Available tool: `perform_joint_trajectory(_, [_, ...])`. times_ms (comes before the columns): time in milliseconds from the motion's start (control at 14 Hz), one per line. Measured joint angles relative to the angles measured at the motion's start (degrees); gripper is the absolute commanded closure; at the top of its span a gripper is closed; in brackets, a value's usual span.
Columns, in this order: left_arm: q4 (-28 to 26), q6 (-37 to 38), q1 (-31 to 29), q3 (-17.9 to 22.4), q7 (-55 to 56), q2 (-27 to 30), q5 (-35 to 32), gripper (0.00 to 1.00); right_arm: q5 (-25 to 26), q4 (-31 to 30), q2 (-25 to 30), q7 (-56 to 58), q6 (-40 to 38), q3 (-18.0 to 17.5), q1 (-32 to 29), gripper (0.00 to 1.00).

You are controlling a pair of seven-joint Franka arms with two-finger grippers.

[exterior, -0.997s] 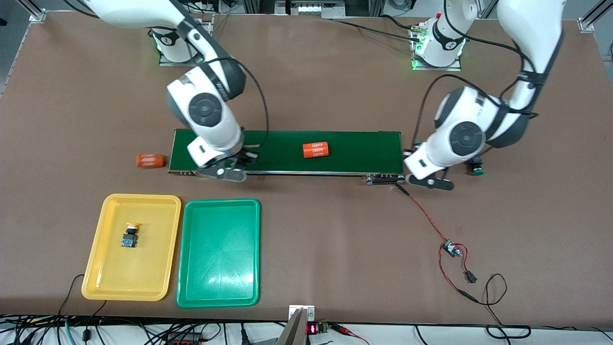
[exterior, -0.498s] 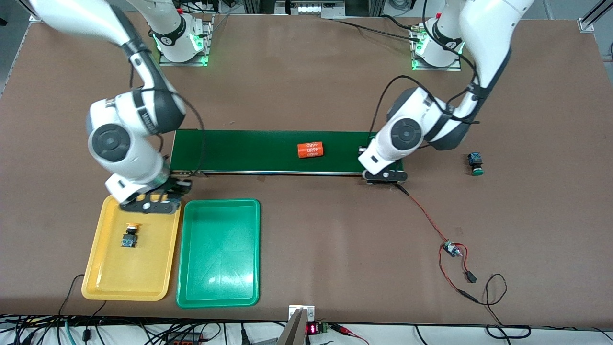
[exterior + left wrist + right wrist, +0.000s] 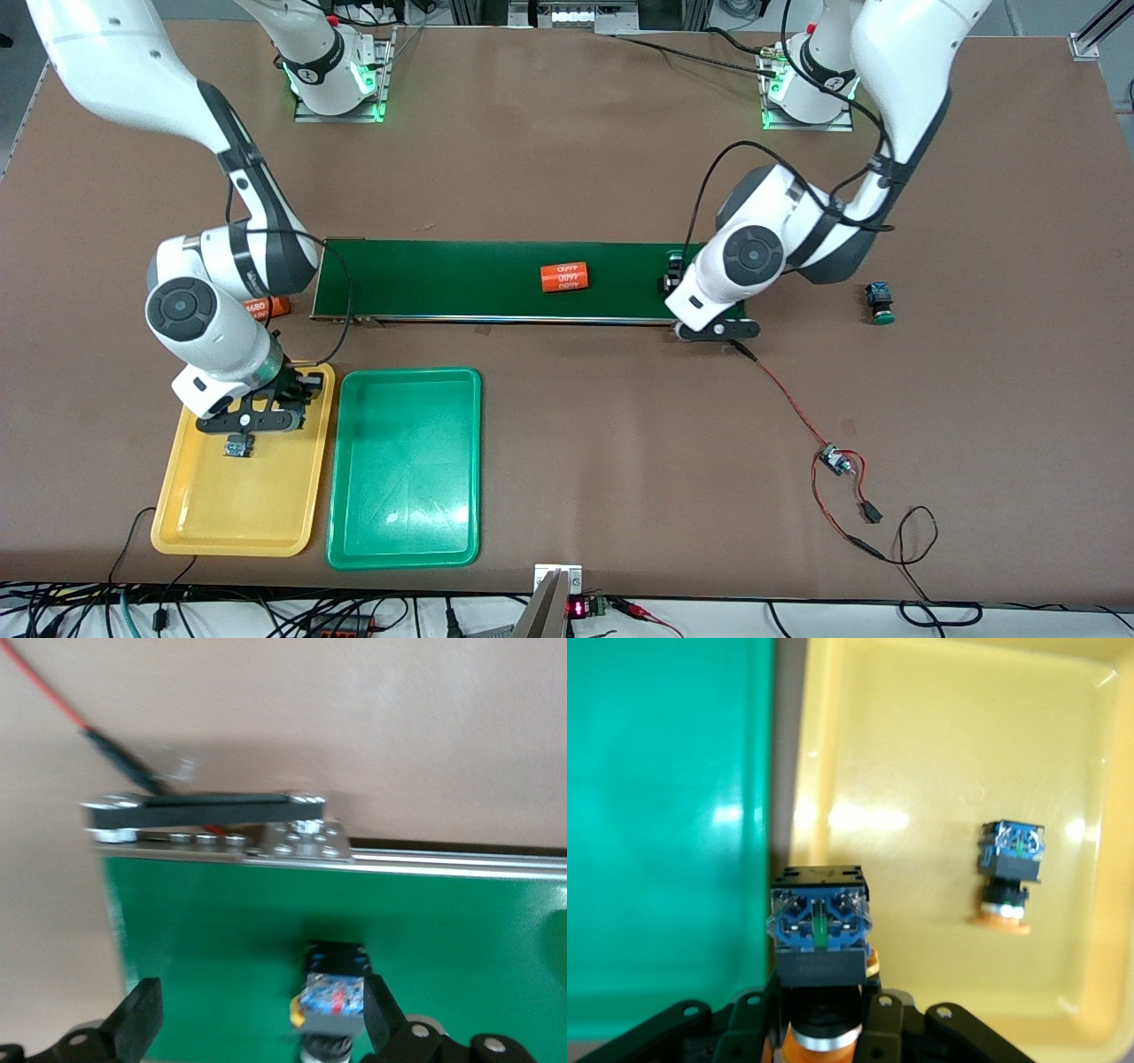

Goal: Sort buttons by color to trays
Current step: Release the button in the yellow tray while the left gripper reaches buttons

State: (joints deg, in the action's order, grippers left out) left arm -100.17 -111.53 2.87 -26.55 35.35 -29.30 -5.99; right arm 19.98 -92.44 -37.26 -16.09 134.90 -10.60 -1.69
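Two claws work: my right claw [image 3: 824, 1028] grips an orange-capped button [image 3: 821, 935] over the yellow tray [image 3: 190, 523] for sorting — left claw [image 3: 257, 1028] stands open over the belt [image 3: 461, 279].

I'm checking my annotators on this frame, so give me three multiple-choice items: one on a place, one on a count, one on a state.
1. The right gripper is over:
A) the green tray
B) the yellow tray
C) the belt

2. Orange cylinders lying on the belt:
A) one
B) two
C) three

3. The left gripper is:
A) shut on a cable
B) shut on a cylinder
C) open

Answers:
1 B: the right gripper, shut on a button, hangs over the yellow tray.
2 A: a single cylinder lies on the belt.
3 C: the left gripper has its fingers spread, with another button on the belt between them.
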Motion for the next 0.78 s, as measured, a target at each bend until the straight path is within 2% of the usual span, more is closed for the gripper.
perform_joint_trajectory(214, [5.49, 6.76, -3.35, 0.83, -0.26, 0.92, -2.34, 0.0, 2.22, 0.13, -3.74, 1.3, 6.24, 2.02, -1.35, 0.98])
perform_joint_trajectory(285, [5.91, 7.25, -5.15, 1.1, -0.87, 1.06, -4.03, 0.0, 2.51, 0.16, -4.69, 1.51, 7.7, 2.35, -1.81, 0.93])
perform_joint_trajectory(356, [5.91, 7.33, -7.12, 1.24, -2.28, 1.0, -6.15, 0.0, 2.61, 0.25, -5.36, 1.6, 8.53, 2.46, -2.12, 0.71])
perform_joint_trajectory(427, [5.83, 7.39, -8.99, 1.4, -4.47, 0.81, -7.81, 0.0, 2.61, 0.34, -5.77, 1.6, 8.84, 2.48, -2.21, 0.64])
perform_joint_trajectory(498, [5.65, 7.51, -10.77, 1.64, -6.38, 0.48, -8.82, 0.0, 2.61, 0.37, -5.96, 1.6, 8.93, 2.47, -2.17, 0.34])
perform_joint_trajectory(570, [5.34, 7.64, -12.67, 1.8, -7.93, -0.06, -9.46, 0.0, 2.61, 0.37, -6.03, 1.6, 9.17, 2.45, -2.1, 0.26])
perform_joint_trajectory(641, [4.84, 7.64, -14.75, 1.9, -9.98, -0.77, -9.99, 0.0, 2.61, 0.37, -6.06, 1.6, 9.73, 2.44, -2.03, 0.09])
perform_joint_trajectory(712, [4.15, 7.53, -16.95, 1.97, -12.51, -1.48, -10.54, 0.0, 2.61, 0.37, -6.07, 1.6, 10.3, 2.43, -2.0, 0.0])
perform_joint_trajectory(783, [3.3, 7.18, -19.11, 2.01, -14.67, -2.07, -11.0, 0.0, 2.61, 0.36, -6.08, 1.6, 10.63, 2.42, -1.99, 0.0])
